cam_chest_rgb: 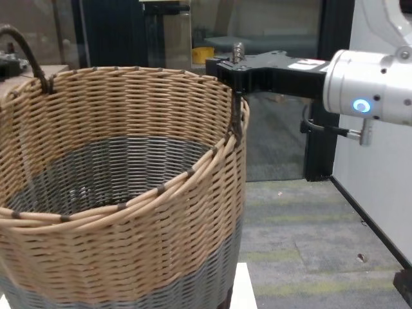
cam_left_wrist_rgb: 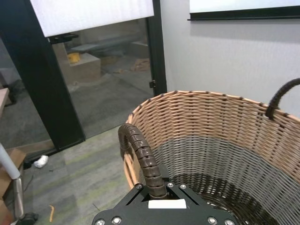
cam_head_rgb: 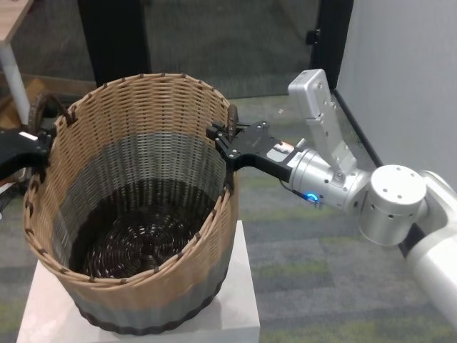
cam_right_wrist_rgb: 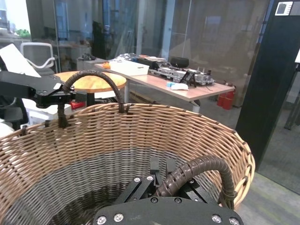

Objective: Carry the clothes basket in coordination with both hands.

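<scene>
The clothes basket (cam_head_rgb: 143,207) is large, round and woven, with a tan top, a grey band and a dark bottom. It sits over a white pedestal (cam_head_rgb: 246,300). My left gripper (cam_head_rgb: 34,145) is shut on the dark wrapped loop handle (cam_head_rgb: 44,103) at the basket's left rim. In the left wrist view that handle (cam_left_wrist_rgb: 140,157) runs down between the fingers. My right gripper (cam_head_rgb: 227,140) is shut on the right handle (cam_head_rgb: 231,118). The right wrist view shows that handle (cam_right_wrist_rgb: 201,168) clamped. I cannot tell whether the basket's bottom touches the pedestal.
A black door post (cam_head_rgb: 114,43) stands behind the basket. A white wall (cam_head_rgb: 400,71) runs close along the right arm. A wooden table corner (cam_head_rgb: 11,21) is at far left. Grey carpet (cam_head_rgb: 314,264) lies to the right of the pedestal.
</scene>
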